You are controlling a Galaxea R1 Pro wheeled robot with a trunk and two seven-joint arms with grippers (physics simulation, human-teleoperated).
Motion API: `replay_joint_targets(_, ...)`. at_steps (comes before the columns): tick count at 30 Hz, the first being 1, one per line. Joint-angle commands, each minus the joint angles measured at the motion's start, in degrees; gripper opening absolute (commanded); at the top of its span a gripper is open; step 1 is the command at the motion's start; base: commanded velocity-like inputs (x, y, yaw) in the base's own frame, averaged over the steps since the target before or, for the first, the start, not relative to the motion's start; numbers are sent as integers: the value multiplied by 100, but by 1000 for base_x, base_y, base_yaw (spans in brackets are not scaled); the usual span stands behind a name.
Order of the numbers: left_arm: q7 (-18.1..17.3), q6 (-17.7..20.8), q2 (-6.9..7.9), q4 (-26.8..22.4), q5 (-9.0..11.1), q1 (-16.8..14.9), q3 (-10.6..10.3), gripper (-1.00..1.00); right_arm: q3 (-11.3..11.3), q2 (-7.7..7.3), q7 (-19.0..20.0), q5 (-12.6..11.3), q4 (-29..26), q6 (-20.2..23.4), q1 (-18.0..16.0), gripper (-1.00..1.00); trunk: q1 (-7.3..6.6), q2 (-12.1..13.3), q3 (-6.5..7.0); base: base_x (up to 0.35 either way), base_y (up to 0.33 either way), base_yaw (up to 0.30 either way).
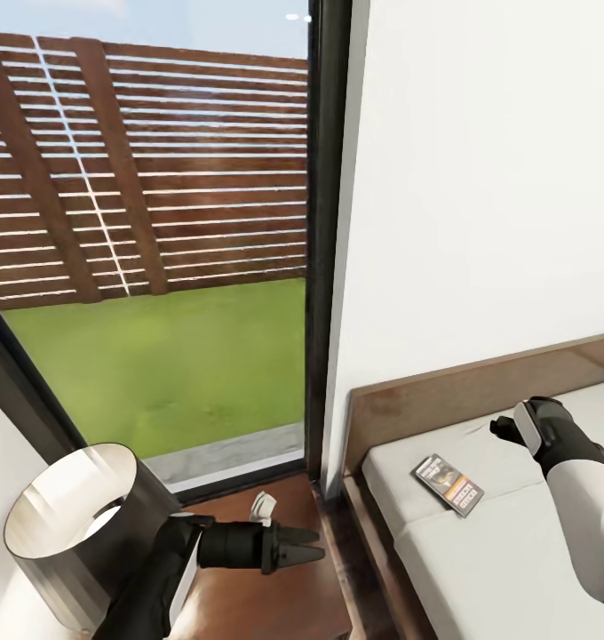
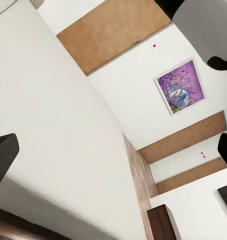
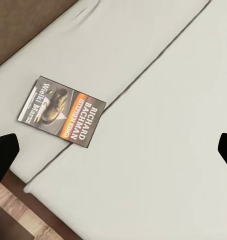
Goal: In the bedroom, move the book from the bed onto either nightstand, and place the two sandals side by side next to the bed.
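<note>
The book (image 1: 448, 484) lies flat on the bed's white mattress (image 1: 480, 569) near the headboard (image 1: 462, 391), its dark cover and orange band facing up. It is also seen in the right wrist view as the book (image 3: 61, 111). My right gripper (image 1: 508, 428) hangs above the mattress a little to the right of the book, open with nothing between its fingertips (image 3: 3, 155). My left gripper (image 1: 300, 547) is held over the reddish-brown nightstand (image 1: 284, 604), open and empty, pointing toward the bed. The sandals are out of view.
A lamp with a silver shade (image 1: 80, 524) stands on the nightstand at its left, close to my left arm. A tall dark-framed window (image 1: 324, 267) onto grass and a slatted fence is behind. A purple picture (image 2: 179, 93) hangs on a far wall.
</note>
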Motion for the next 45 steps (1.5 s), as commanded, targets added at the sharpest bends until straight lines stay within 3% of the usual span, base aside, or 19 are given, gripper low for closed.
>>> replay_joint_targets(1, -46, 60, -6, -7, -55, -4, 19, 100, -6, 1, -28, -29, -5, 18, -5, 100, 25, -53, -30, 0, 0, 0)
replay_joint_targets(19, -46, 60, -2, -7, -54, -2, 34, 100, 1, 16, -19, -32, -22, 21, -5, 100, 421, -775, -353, 0, 0, 0)
replay_joint_targets(28, -46, 62, 7, -7, -29, -4, 39, 100, 8, 36, -14, -32, -30, 37, -4, 100, 421, -775, -360, 0, 0, 0)
replay_joint_targets(45, -46, 69, 7, -7, -29, -2, 39, 100, 4, 42, -2, -32, -19, 30, -2, 100, 421, -775, -509, 0, 0, 0)
